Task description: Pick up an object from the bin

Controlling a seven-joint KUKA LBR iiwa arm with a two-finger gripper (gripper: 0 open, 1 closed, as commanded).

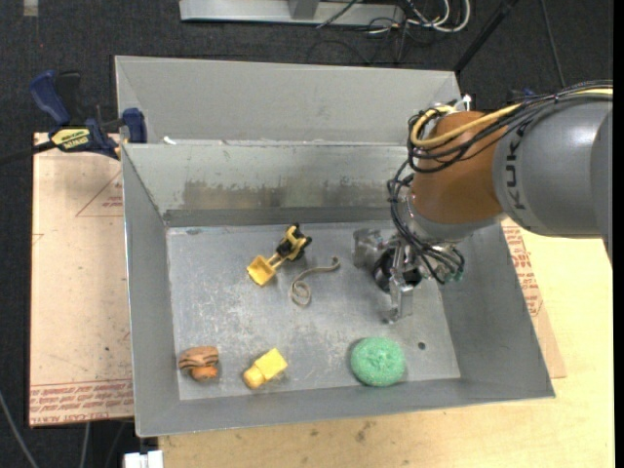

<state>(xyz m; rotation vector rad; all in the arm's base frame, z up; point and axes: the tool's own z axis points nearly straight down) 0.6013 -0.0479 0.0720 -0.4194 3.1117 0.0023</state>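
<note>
Grey bin (214, 310), arm (561, 169) lettered KU, end effector (395, 307) near green scrubber (377, 361)

Cables (432, 0), perhaps a metal stand (283, 10).

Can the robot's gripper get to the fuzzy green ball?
Probably yes. The gripper hangs close beside the green ball, with only bare floor of the bin between them. The ball lies near the bin's front wall, which might crowd the gripper a little.
</note>
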